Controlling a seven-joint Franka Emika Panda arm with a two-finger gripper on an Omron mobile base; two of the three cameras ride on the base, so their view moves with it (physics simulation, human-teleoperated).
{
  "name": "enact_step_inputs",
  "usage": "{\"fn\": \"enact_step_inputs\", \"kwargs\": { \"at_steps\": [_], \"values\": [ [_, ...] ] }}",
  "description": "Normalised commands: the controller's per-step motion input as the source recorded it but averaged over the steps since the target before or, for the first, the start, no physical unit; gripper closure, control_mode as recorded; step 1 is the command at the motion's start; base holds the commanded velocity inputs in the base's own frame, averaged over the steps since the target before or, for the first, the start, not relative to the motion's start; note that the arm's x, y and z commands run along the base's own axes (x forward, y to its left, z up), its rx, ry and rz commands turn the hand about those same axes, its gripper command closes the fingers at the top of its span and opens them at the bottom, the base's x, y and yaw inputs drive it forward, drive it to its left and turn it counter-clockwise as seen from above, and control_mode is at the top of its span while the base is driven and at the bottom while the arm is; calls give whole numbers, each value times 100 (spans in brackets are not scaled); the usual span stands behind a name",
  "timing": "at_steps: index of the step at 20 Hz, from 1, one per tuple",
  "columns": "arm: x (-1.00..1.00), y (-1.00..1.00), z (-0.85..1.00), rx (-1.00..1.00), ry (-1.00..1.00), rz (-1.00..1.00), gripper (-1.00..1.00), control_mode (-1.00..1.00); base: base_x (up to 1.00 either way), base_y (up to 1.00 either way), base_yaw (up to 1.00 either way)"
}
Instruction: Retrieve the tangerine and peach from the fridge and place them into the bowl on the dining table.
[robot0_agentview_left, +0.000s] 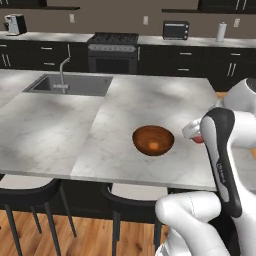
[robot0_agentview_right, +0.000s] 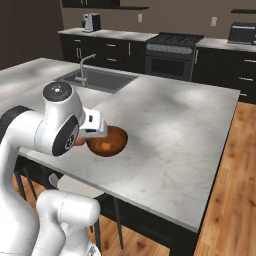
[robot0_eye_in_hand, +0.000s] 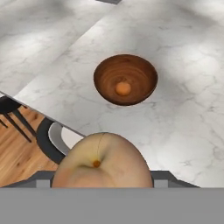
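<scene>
- The peach sits at the bottom centre of the hand view, large and close, pinkish-tan with its stem dimple facing the camera
- The tool is closed on the peach, its dark finger tips showing at either side of the fruit along the bottom of the frame
- In the left base view a bit of the peach shows red at right of centre, beside the arm's dark joint
- The bowl stands upright on the marble table, in the upper middle of the hand view, well apart from the peach
- The tangerine lies inside the bowl on its bottom
- In the left base view the bowl is at centre, with the sink at upper left
- Dark stools stand at the table's near edge, lower left
</scene>
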Motion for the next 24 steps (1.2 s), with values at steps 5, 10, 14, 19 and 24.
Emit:
{"fn": "enact_step_inputs", "kwargs": {
  "at_steps": [5, 10, 14, 19, 24],
  "values": [
    [46, 2, -29, 0, 8, 0, 100, -100, 0, 0, 0],
    [49, 8, -28, 0, 4, 0, 100, -100, 0, 0, 0],
    [46, 8, -30, 0, 1, 0, 100, -100, 0, 0, 0],
    [44, 7, -33, -1, 0, 0, 100, -100, 0, 0, 0],
    [47, 6, -34, 0, 0, 0, 100, -100, 0, 0, 0]
  ]
}}
